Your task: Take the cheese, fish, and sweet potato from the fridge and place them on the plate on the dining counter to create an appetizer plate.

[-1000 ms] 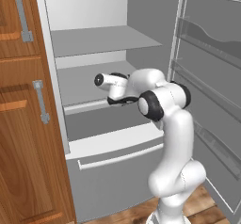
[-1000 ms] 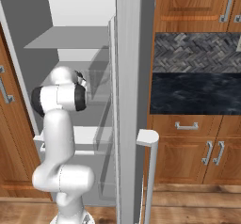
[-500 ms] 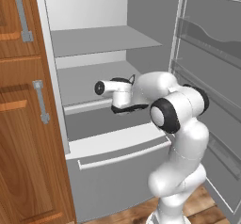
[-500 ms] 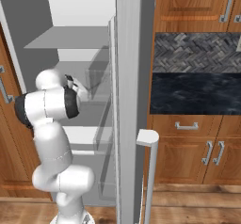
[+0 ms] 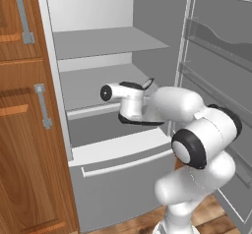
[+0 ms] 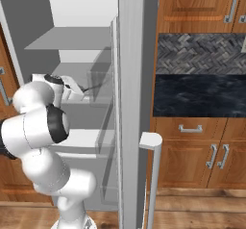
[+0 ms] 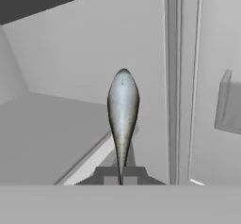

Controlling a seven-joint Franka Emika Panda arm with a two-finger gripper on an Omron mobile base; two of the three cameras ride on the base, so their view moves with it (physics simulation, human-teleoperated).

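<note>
Fish (image 5: 148, 84) is the thing in hand: in the left base view a thin dark sliver sticks up from the far end of the gripper (image 5: 145, 93), inside the open fridge (image 5: 118, 71). It sits above the middle shelf (image 5: 106, 83), off the shelf surface, while the white wrist lies nearly level in front of it and the lower drawer (image 5: 123, 169) stands below.

From the right base view, the arm reaches in past the edge of the fridge door (image 6: 132, 103). A slim dark line, the fish (image 6: 93, 86), juts from the hand toward the door side; the jaws themselves are too small to read here.

Seen from the hand view, the fish (image 7: 123, 115) rises straight out from between the two dark fingertips (image 7: 134, 173), its narrow end pinched between them and its silvery grey, rounded body pointing away from the hand. The fingers are clamped tight on that thin end. Behind it lie the grey fridge wall and a shelf edge, with a door rack (image 7: 229, 103) off to the right.
</note>
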